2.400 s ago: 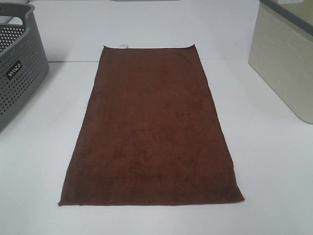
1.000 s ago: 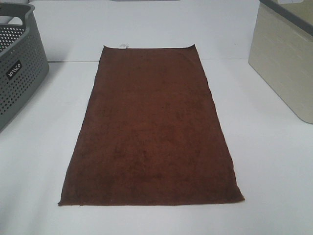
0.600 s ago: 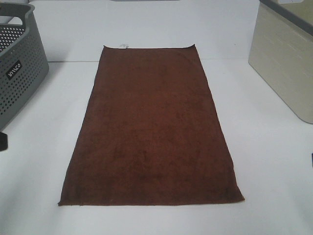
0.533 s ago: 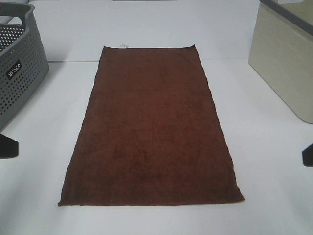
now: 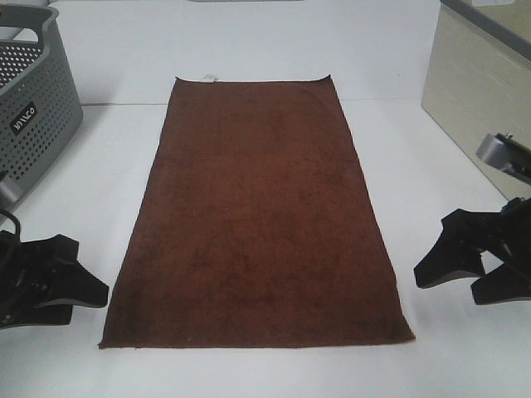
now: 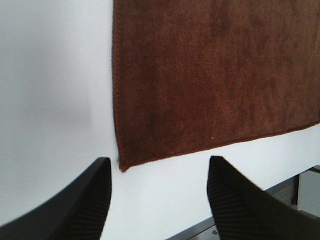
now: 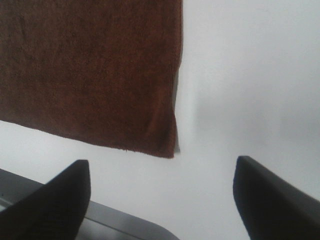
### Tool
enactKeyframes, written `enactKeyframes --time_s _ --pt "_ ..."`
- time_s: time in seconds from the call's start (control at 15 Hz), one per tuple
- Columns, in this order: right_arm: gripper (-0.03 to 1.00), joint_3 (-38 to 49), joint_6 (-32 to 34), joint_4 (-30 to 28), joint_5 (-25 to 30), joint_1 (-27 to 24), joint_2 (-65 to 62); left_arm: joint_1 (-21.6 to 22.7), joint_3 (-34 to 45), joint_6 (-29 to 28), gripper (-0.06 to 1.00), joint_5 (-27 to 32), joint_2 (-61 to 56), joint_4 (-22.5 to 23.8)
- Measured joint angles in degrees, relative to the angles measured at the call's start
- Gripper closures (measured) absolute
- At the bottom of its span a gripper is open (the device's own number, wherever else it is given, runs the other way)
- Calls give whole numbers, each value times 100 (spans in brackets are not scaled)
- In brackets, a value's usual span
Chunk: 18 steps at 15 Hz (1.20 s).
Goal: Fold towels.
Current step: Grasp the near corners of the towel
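While flanking the towel [image 5: 257, 215], lying flat and unfolded across frame centre on the white table [image 5: 249, 41], hovering at lower left with the left gripper [image 5: 93, 270] gaping wide, gripping nothing; hovering at lower right with the right gripper [image 5: 445, 288] likewise gaping, empty.

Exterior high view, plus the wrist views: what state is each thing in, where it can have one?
towel: spread flat on the table, unfolded, nothing gripping it
left gripper: open, empty, by the towel's near left corner
right gripper: open, empty, by the towel's near right corner
grey basket: upright, inside not visible
beige bin: upright, inside not visible
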Motion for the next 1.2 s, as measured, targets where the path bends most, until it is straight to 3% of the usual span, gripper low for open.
enactKeyframes --time_s 0.13,0.47,0.67,0.87,1.0,1.2 --pt "22 -6 -762 682 -74 0 567 -212 -241 418 39 -126 521 -309" --pt "22 -11 -1965 1994 -332 23 1530 -384 -567 493 27 -458 1192 -395" --pt "23 -183 -2200 2269 -327 74 1942 -384 -785 510 27 -286 1421 -510" --pt "25 -476 -2177 2441 -269 728 2257 -384 -1003 516 27 92 1702 -590" --pt "38 -504 -1759 2515 -521 980 2303 -413 -1106 516 37 183 1828 -602" --pt "76 -504 -1289 2429 -865 1003 2366 -504 -1140 533 72 -17 1925 -510"
